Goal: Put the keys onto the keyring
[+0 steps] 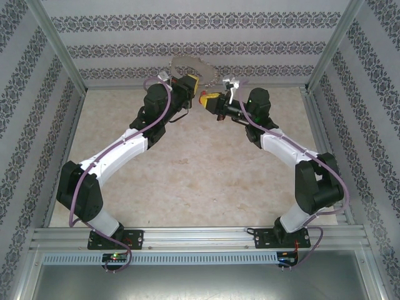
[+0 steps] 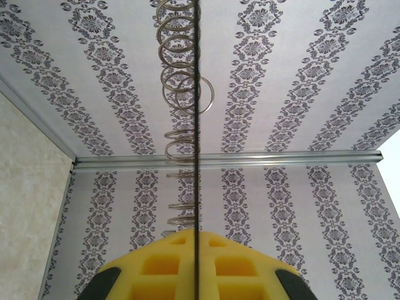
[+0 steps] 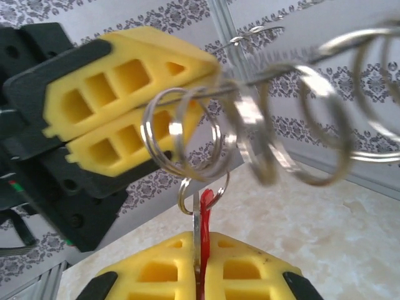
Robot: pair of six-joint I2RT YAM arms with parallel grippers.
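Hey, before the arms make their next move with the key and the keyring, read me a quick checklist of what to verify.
1. Hold of the left gripper on the keyring: shut on the thin loop, ok.
2. Hold of the right gripper on the key: shut on it, ok.
3. Pose of the key: level between the fingers, pointing forward at the small ring ahead of it, ok.
4. Is the key threaded through that small ring: cannot tell.
5. The keyring raised off the table: ok.
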